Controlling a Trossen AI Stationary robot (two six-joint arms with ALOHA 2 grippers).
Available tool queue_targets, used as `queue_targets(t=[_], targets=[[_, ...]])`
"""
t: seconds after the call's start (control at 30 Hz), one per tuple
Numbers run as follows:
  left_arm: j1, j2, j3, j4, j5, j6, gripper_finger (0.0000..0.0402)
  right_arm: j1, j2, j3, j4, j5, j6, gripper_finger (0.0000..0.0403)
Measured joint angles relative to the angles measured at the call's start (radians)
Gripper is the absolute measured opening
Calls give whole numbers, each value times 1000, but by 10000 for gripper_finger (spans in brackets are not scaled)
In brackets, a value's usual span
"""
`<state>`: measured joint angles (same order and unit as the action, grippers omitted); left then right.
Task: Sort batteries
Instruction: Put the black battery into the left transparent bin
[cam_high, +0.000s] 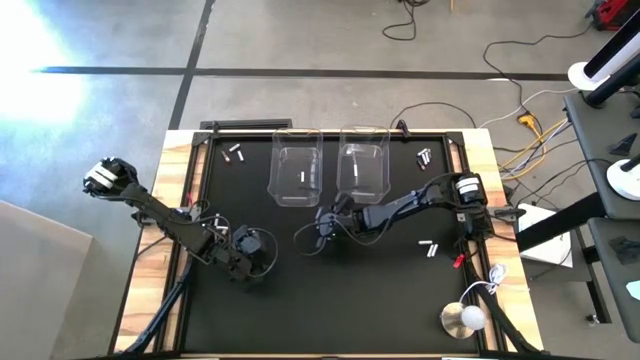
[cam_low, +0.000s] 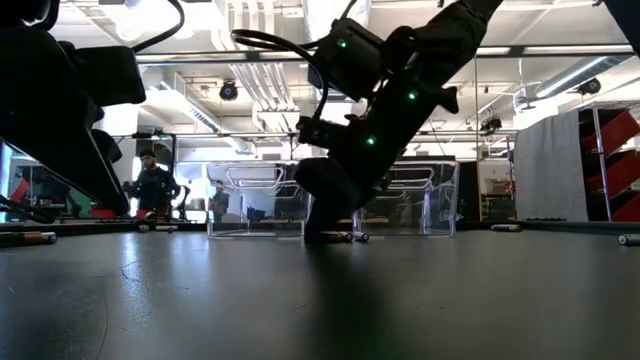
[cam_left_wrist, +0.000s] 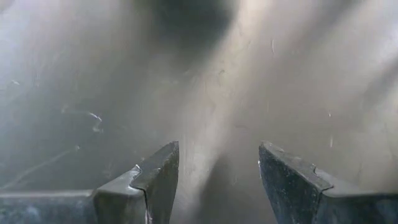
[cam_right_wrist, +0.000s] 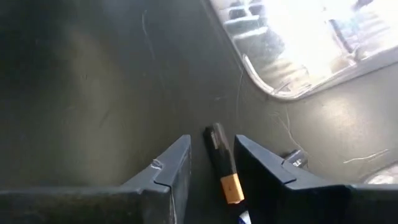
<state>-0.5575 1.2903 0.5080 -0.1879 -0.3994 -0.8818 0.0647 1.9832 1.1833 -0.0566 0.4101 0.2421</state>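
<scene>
A dark battery with a copper end (cam_right_wrist: 221, 163) lies on the black mat. My right gripper (cam_right_wrist: 212, 163) is open and low over the mat, one finger on either side of it, just near of the two clear bins (cam_high: 295, 165) (cam_high: 362, 165). In the low view the right gripper (cam_low: 325, 232) reaches the mat beside two small batteries (cam_low: 350, 237). The left bin holds a silvery battery (cam_high: 303, 178). My left gripper (cam_left_wrist: 217, 180) (cam_high: 255, 250) is open over bare mat at the near left. My right gripper points down at the mat with its fingers lying along the battery's length. The battery lies flat on the mat, close to one finger (cam_right_wrist: 261, 171). I cannot tell whether that finger touches it.
Loose batteries lie at the far left (cam_high: 235, 153), far right (cam_high: 424, 156) and right (cam_high: 430, 248) of the mat. A white round object (cam_high: 463, 318) sits at the near right corner with cables around it. A person (cam_low: 155, 188) stands in the room beyond the table.
</scene>
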Motion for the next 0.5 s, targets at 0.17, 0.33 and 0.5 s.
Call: queue_targets(t=[0.17,0.33,0.5], targets=[[-3,0,2,15,-2,1,198,-1,14,-6,1,-68,6,98],[-18,0,23,19,-2,1,198,11,12,-4,-23,-108,79,82],[-48,0,47,18,-2,8,198,51,-9,20,-68,-171,89,67]])
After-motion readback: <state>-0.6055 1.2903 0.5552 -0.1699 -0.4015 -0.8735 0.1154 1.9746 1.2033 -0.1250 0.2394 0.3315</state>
